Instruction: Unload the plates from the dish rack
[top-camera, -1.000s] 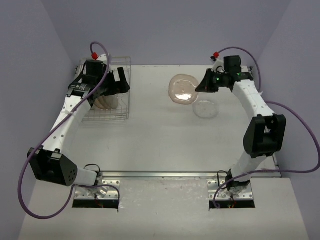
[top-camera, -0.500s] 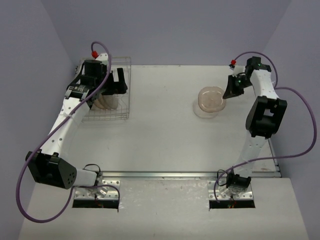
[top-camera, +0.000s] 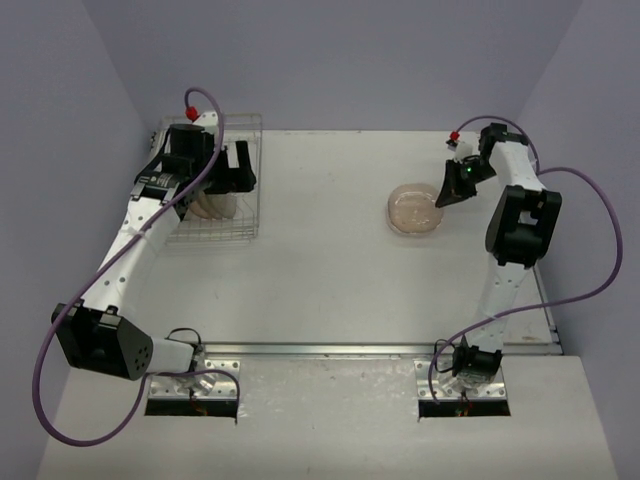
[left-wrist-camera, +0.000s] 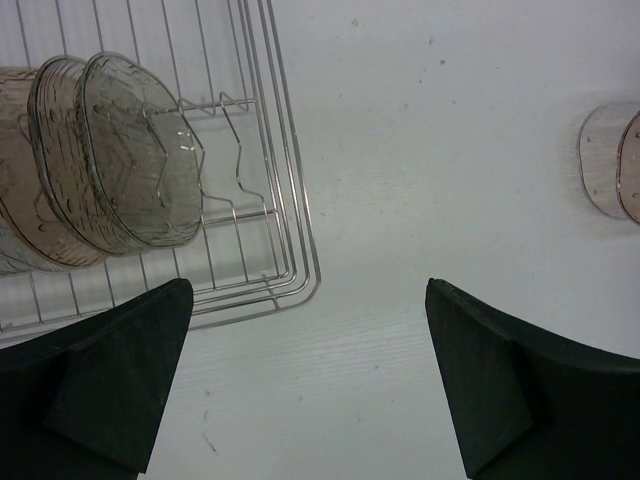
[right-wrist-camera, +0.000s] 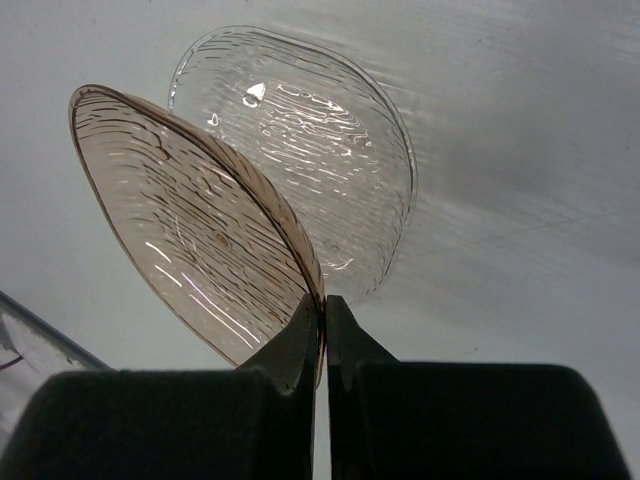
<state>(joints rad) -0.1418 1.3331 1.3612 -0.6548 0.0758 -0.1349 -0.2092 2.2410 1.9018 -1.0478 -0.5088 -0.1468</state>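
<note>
My right gripper (right-wrist-camera: 322, 305) is shut on the rim of a pink-brown plate (right-wrist-camera: 190, 220), holding it tilted just over a clear plate (right-wrist-camera: 330, 140) lying flat on the table. In the top view the held plate (top-camera: 412, 207) sits over that clear plate, with the right gripper (top-camera: 447, 192) at its right edge. The silver wire dish rack (top-camera: 248, 212) stands at the far left with several plates (top-camera: 212, 203) upright in its slots. My left gripper (top-camera: 232, 170) hovers over the rack, open and empty. In the left wrist view the racked plates (left-wrist-camera: 130, 150) stand in the rack (left-wrist-camera: 290, 220).
The white table (top-camera: 320, 270) ends at a metal rail at the near edge. Purple walls close in on the left, back and right. The clear plate's edge also shows in the left wrist view (left-wrist-camera: 605, 160) at far right.
My right gripper has carried the pink plate from mid-table to the right and lowered it onto the clear plate. The left gripper has stayed over the rack.
</note>
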